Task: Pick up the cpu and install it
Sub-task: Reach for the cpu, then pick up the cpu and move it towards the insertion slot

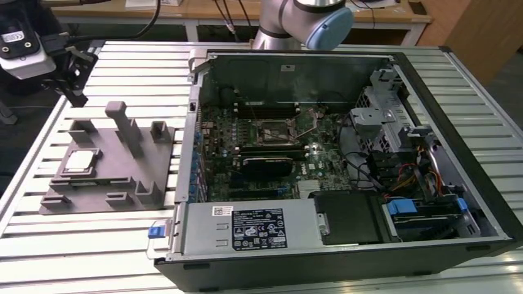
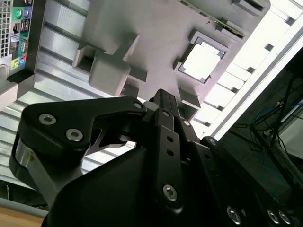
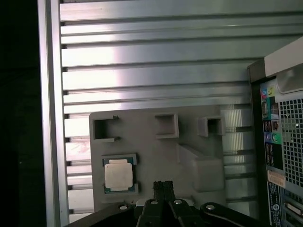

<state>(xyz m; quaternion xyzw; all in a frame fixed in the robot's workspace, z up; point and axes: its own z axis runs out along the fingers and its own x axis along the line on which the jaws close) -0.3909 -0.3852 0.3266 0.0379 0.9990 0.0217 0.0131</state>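
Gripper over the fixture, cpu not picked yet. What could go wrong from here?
1. The gripper looks offset from the cpu, not over it. The cpu lies in a walled pocket of the grey fixture, so an offset descent may hit the rim.
2. The socket sits deep in the open case near cables, so a carried cpu could snag or seat crooked.

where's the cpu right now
The cpu sits in a shallow recess of the grey fixture at the exterior view's left, on the slatted table beside the open computer case.
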